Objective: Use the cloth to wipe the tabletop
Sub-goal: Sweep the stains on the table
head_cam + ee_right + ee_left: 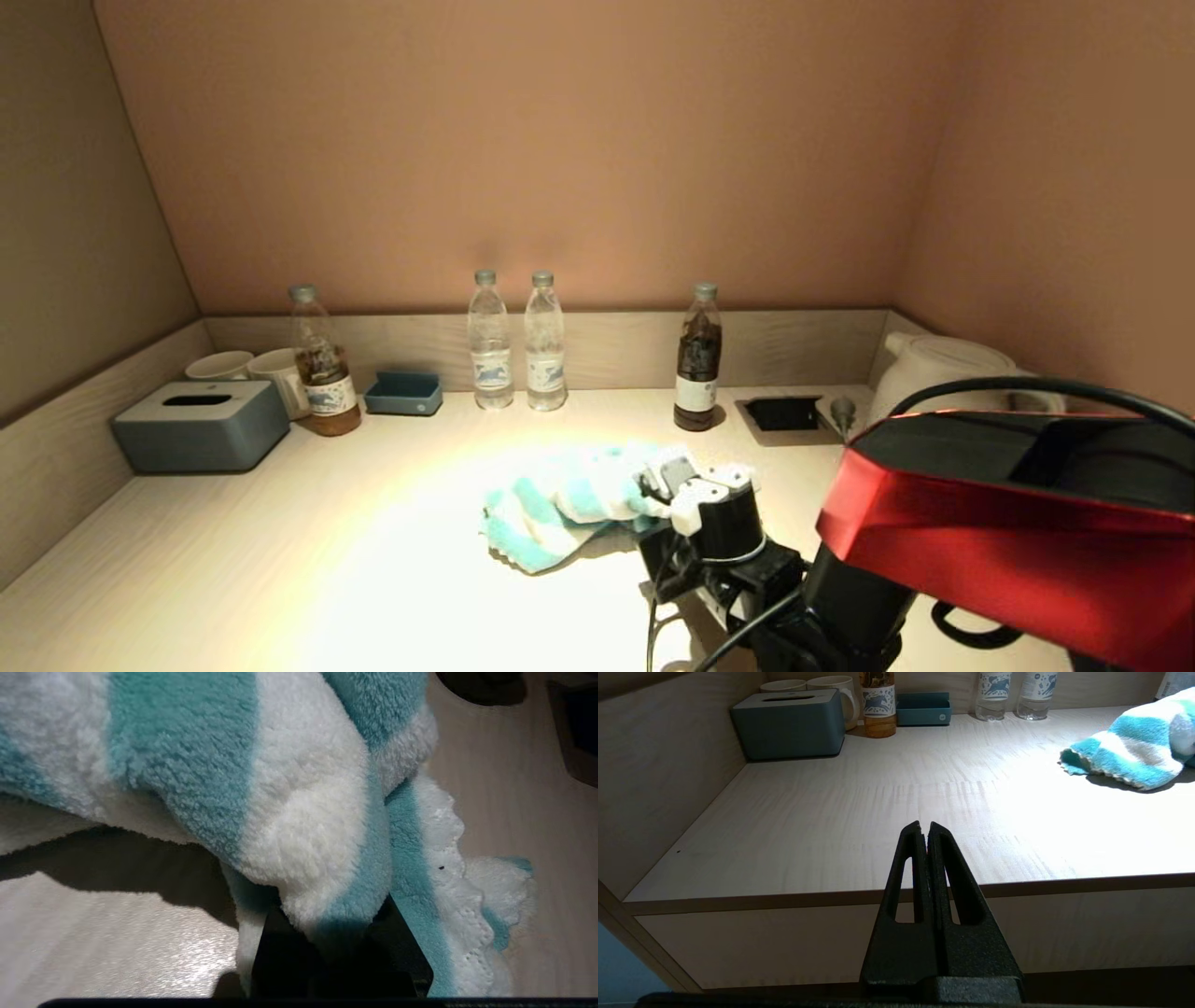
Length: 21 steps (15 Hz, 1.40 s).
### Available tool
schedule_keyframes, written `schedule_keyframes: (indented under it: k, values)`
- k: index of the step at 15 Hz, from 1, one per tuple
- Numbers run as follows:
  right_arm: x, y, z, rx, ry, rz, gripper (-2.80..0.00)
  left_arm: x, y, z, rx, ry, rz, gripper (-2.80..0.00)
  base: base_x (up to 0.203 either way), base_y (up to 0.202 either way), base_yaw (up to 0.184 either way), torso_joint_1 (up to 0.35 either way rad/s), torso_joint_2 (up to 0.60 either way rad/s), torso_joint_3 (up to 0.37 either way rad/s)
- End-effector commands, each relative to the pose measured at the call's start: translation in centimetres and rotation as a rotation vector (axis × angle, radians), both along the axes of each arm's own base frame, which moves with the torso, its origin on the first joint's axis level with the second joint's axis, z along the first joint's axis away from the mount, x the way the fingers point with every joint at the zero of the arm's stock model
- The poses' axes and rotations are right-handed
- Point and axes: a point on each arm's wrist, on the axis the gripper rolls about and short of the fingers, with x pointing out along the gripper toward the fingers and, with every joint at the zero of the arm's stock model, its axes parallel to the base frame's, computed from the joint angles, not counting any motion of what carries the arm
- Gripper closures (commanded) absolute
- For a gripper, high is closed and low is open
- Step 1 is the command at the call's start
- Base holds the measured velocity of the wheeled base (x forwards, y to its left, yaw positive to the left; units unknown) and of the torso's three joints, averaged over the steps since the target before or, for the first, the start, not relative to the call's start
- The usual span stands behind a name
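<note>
A fluffy, deep-pile fleece cloth [299, 812] with a scalloped stitched hem lies on a smooth pale woodgrain tabletop [878, 812] with a slight sheen. At ten o'clock, a matt tissue box [201, 425].

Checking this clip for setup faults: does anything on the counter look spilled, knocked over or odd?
Nothing stands out. The bottles stand upright along the back wall, and the right gripper holds the bunched cloth on the tabletop, with no spill visible.

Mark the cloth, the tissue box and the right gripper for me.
cloth [551, 509], head view, on its striped middle.
tissue box [201, 427], head view, on its front face.
right gripper [665, 485], head view, at its fingertips in the cloth.
</note>
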Motion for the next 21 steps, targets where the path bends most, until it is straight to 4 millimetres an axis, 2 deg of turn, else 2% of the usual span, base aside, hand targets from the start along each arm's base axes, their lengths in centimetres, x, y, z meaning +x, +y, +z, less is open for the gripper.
schedule_keyframes:
  k: [1, 6, 16, 17, 18, 20, 21]
  values:
    - [0.9, -2.6, 0.5, 0.005, -0.011, -0.077, 0.0, 0.0, 0.0, 0.0, 0.0, 0.0, 0.0, 0.0, 0.0, 0.0, 0.0, 0.0, 0.0, 0.0]
    - [1.3, -6.8, 0.4, 0.002, -0.017, -0.189, 0.0, 0.0, 0.0, 0.0, 0.0, 0.0, 0.0, 0.0, 0.0, 0.0, 0.0, 0.0, 0.0, 0.0]
    - [1.3, -10.4, 0.7, 0.014, -0.039, -0.303, 0.0, 0.0, 0.0, 0.0, 0.0, 0.0, 0.0, 0.0, 0.0, 0.0, 0.0, 0.0, 0.0, 0.0]
    - [1.3, -10.8, 1.0, 0.018, -0.048, -0.313, 0.0, 0.0, 0.0, 0.0, 0.0, 0.0, 0.0, 0.0, 0.0, 0.0, 0.0, 0.0, 0.0, 0.0]
    - [1.2, -11.3, 2.2, 0.032, -0.081, -0.33, 0.0, 0.0, 0.0, 0.0, 0.0, 0.0, 0.0, 0.0, 0.0, 0.0, 0.0, 0.0, 0.0, 0.0]
    - [1.1, -11.8, 2.7, 0.035, -0.093, -0.347, 0.0, 0.0, 0.0, 0.0, 0.002, 0.0, 0.0, 0.0, 0.0, 0.0, 0.0, 0.0, 0.0, 0.0]
    - [0.7, -12.2, 3.7, 0.045, -0.118, -0.358, 0.0, 0.0, 0.0, 0.0, 0.0, 0.0, 0.0, 0.0, 0.0, 0.0, 0.0, 0.0, 0.0, 0.0]
